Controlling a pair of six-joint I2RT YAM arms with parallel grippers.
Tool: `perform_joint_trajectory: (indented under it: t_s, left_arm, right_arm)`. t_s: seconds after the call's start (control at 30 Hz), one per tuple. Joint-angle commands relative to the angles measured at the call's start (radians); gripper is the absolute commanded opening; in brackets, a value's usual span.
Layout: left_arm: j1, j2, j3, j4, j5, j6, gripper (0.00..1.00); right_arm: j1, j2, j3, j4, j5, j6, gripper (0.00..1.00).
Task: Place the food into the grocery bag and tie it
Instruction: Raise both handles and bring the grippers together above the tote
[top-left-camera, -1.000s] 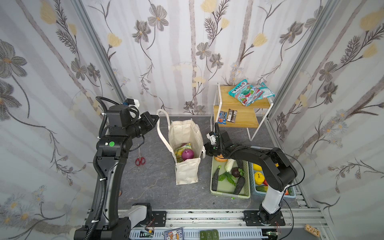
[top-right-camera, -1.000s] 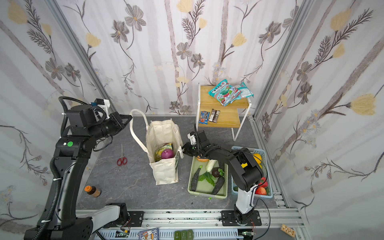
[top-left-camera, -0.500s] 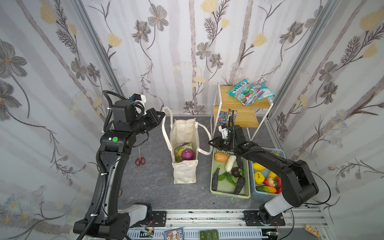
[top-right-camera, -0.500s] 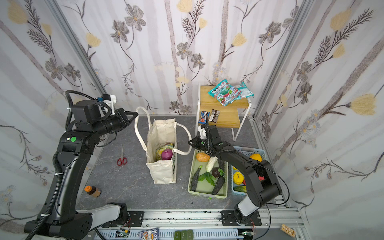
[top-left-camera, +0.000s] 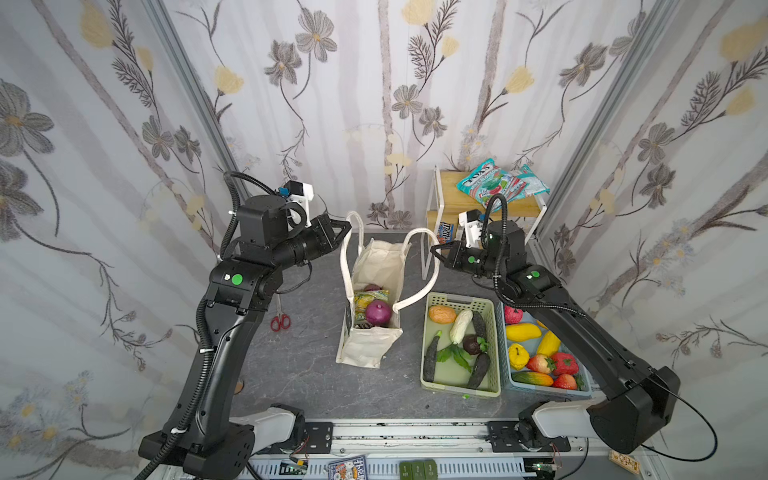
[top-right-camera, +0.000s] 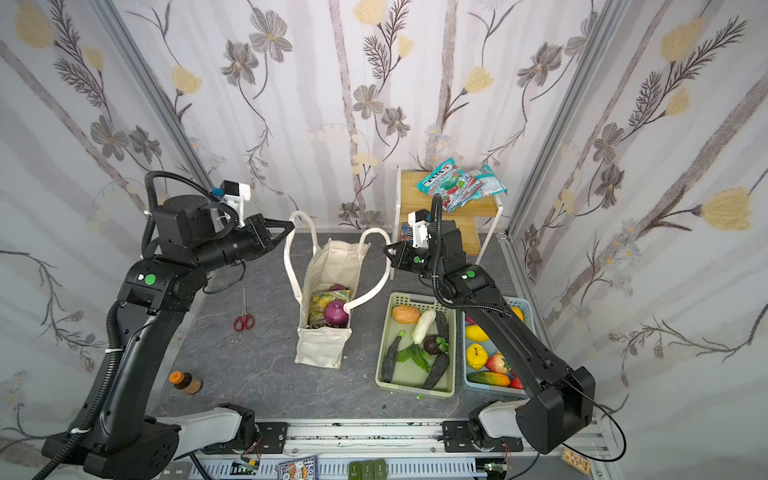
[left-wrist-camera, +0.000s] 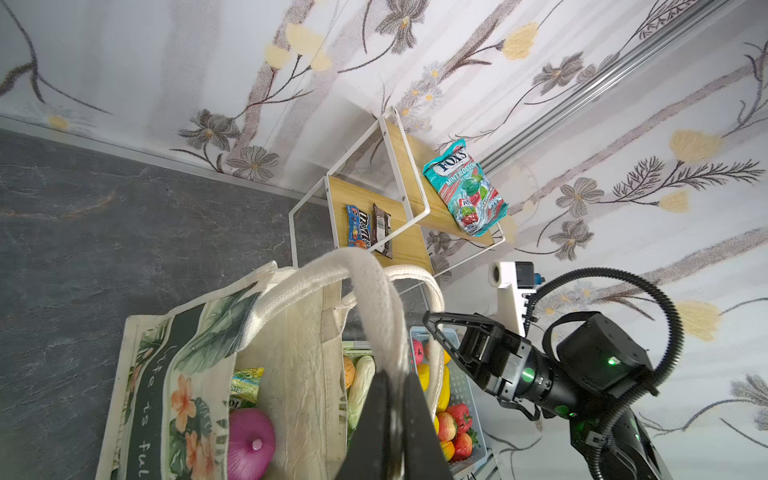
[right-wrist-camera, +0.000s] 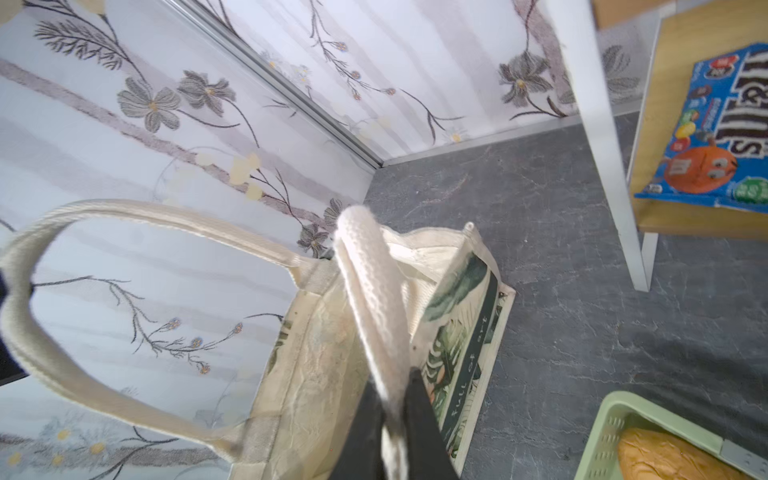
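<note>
The cream grocery bag (top-left-camera: 365, 353) (top-right-camera: 320, 353) stands upright and open on the grey floor in both top views. Inside it show a purple onion (top-left-camera: 378, 312) (left-wrist-camera: 249, 440) and a yellow-green snack packet (top-left-camera: 368, 298). My left gripper (top-left-camera: 347, 226) (left-wrist-camera: 392, 378) is shut on the left strap handle (left-wrist-camera: 374, 291), held up above the bag's rim. My right gripper (top-left-camera: 434, 249) (right-wrist-camera: 390, 386) is shut on the right strap handle (right-wrist-camera: 370, 291) on the other side of the bag. Both handles arch upward as loops.
A pale green basket (top-left-camera: 461, 296) of toy vegetables and a blue basket (top-left-camera: 552, 390) of toy fruit stand right of the bag. Behind them is a wooden shelf (top-left-camera: 449, 195) with teal-red packets (top-left-camera: 494, 187) and candy bars. Red scissors (top-left-camera: 281, 322) and a small bottle (top-right-camera: 185, 382) lie at the left.
My right gripper has closed on the right handle and lifted it clear of the bag's rim. My left gripper has moved right toward the bag with its handle.
</note>
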Motion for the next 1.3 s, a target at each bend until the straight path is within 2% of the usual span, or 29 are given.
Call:
perform_joint_trajectory:
  t_s: [0.0, 0.17, 0.3, 0.53, 0.9, 1.1, 1.17, 1.27]
  left_arm:
    - [-0.031, -0.001, -0.006, 0.075, -0.009, -0.013, 0.00]
    - [-0.083, 0.010, -0.008, 0.083, -0.036, -0.028, 0.00]
    - [-0.107, 0.013, -0.006, 0.082, -0.060, -0.036, 0.00]
    - [-0.129, 0.014, -0.032, 0.094, -0.067, -0.053, 0.00]
    - [-0.188, 0.014, -0.071, 0.109, -0.068, -0.059, 0.00]
    - [-0.215, 0.045, -0.076, 0.143, -0.067, -0.065, 0.00]
    - [-0.220, 0.057, -0.070, 0.153, -0.065, -0.066, 0.00]
    - [-0.221, 0.063, -0.077, 0.164, -0.085, -0.067, 0.00]
  right_arm:
    - [0.040, 0.023, 0.083, -0.031, -0.032, -0.063, 0.08]
    - [0.122, 0.064, 0.174, 0.018, -0.089, -0.079, 0.08]
    - [0.179, 0.115, 0.197, 0.138, -0.166, -0.036, 0.08]
    - [0.261, 0.242, 0.226, 0.248, -0.203, 0.020, 0.08]
    - [0.271, 0.310, 0.163, 0.471, -0.240, 0.104, 0.09]
    - [0.262, 0.347, 0.219, 0.511, -0.250, 0.143, 0.09]
    - [0.255, 0.362, 0.221, 0.574, -0.270, 0.198, 0.09]
    - [0.253, 0.369, 0.219, 0.621, -0.281, 0.217, 0.09]
